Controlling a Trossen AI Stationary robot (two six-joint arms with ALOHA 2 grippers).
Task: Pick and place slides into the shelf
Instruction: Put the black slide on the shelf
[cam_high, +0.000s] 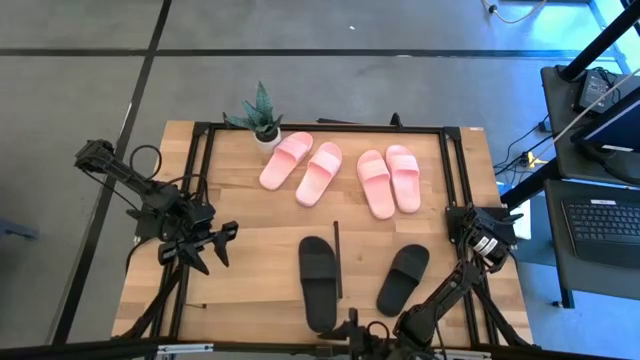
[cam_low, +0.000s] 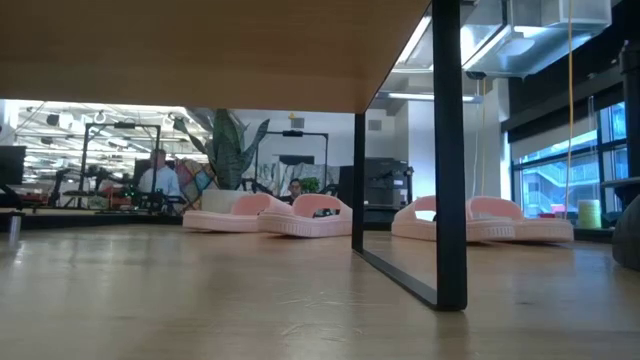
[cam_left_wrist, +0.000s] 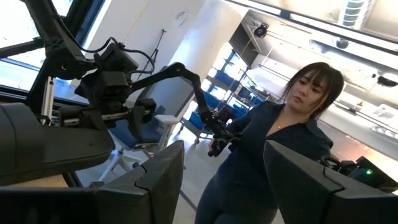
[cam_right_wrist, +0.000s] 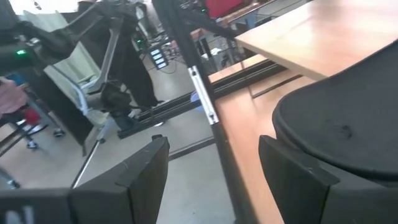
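With both the left gripper at the frame's left and the right gripper at lower right spread and holding nothing, the right one should nudge the left black slide, lower centre, by its heel farther onto the shelf.

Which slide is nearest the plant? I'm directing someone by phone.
Start at the small potted green plant at the wooden table's far edge. The pale pink slide sandal beside its pot is the one, leftmost of four pink slides.
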